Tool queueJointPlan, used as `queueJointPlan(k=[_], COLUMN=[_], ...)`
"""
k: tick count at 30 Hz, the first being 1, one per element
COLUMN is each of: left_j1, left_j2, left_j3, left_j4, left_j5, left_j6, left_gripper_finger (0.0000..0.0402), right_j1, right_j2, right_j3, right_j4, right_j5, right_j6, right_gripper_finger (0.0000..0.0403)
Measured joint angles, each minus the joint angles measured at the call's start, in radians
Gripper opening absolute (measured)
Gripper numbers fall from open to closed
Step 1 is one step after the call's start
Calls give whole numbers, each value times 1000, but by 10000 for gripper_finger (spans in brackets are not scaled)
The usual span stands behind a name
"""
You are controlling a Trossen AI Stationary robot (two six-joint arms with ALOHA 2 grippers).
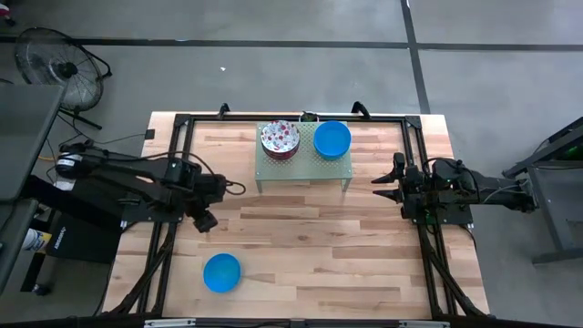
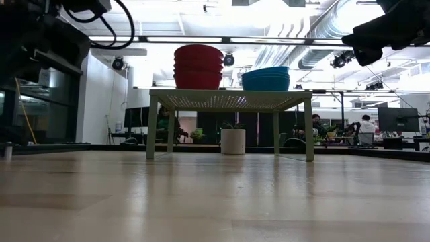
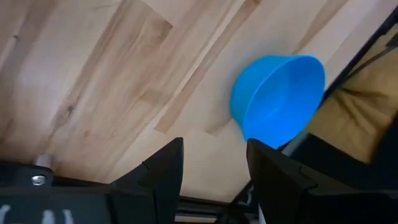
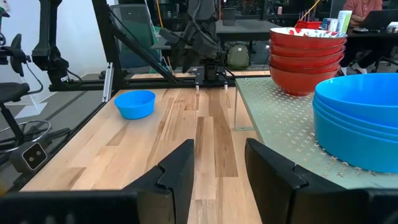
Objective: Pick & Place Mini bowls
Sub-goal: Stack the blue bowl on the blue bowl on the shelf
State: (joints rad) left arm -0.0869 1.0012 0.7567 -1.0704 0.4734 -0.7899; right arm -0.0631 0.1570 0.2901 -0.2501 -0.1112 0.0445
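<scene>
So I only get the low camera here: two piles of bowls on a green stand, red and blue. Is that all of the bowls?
Observer: No, a single blue bowl sits alone on the table, near its front left corner.
Operator: Is a gripper holding it?
Observer: No. The left gripper hangs open above the table, apart from that bowl.
Operator: And the other arm?
Observer: The right gripper waits open beside the green stand, holding nothing.
Operator: Are the red ones red inside?
Observer: From above, the red stack shows a white, red-speckled inside.
</scene>
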Motion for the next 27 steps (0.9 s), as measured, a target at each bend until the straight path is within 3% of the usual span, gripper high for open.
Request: queueJointPlan(k=[14,21,27], left_j1=[-149,-207,-286], left_j2=[3,86,116], left_j3=[0,0,0], left_j4=[3,84,147], left_j5=[-91,-111,-200], left_j6=[-52,-69,-206], left_gripper_finger=[172,172,172], right_j1=[0,0,0], right_j2=[0,0,0], right_j3=[0,0,0], right_j4=[0,0,0], right_j5=[0,0,0], right_j6=[0,0,0], right_gripper_finger=[130,130,130])
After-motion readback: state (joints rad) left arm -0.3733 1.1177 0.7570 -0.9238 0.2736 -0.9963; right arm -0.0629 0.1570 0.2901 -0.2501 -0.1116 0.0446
